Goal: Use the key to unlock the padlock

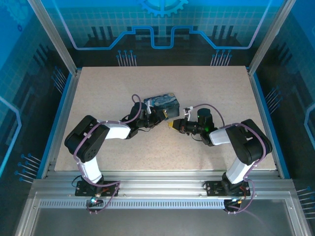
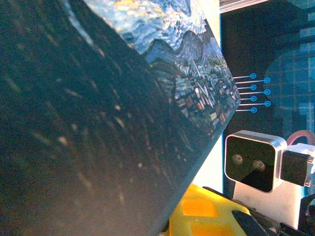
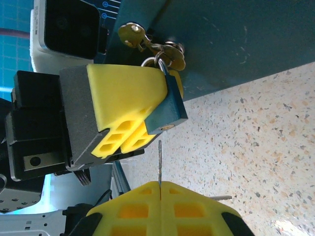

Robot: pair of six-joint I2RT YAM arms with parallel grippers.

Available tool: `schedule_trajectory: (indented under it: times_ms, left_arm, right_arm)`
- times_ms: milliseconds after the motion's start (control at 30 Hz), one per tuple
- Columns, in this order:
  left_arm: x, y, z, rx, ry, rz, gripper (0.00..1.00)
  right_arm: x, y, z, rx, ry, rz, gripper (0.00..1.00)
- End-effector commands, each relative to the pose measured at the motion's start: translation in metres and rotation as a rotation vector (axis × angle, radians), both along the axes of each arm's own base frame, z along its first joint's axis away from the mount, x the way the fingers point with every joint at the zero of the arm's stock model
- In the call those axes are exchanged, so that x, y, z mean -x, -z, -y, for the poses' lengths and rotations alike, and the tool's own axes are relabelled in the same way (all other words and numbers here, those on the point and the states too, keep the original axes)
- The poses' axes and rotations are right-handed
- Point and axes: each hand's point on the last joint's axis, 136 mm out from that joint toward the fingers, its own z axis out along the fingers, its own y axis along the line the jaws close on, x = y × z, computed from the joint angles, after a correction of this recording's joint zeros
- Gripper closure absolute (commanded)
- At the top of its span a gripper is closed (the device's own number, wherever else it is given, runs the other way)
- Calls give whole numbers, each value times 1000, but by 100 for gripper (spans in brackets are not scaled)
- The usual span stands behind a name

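In the right wrist view, a small dark blue-green padlock with a silver shackle hangs from the brass hasp of the starry-night tin. My left gripper is shut on the padlock body, its keyhole end pointing down at me. My right gripper is shut on the thin key, seen edge-on. The key tip stands a short way below the keyhole and slightly to its left, not touching. From above, the left gripper and the right gripper meet nose to nose in front of the tin.
The tin's dark side sits close against the left wrist camera, with the left gripper's yellow finger below it. The speckled tabletop stretches around both arms, bounded by aluminium rails and blue side panels.
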Motion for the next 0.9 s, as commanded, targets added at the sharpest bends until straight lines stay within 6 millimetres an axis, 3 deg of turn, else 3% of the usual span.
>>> schedule_trajectory:
  times_ms: [0, 400, 867]
  left_arm:
    - [1, -5, 5, 45, 22, 20, 100]
    - [0, -5, 5, 61, 20, 20, 100]
    - [-3, -7, 0, 75, 5, 20, 100]
  right_arm:
    - [-5, -8, -8, -20, -15, 25, 100]
    - [-11, -6, -2, -18, 16, 19, 100]
    - [1, 2, 5, -6, 21, 9, 100]
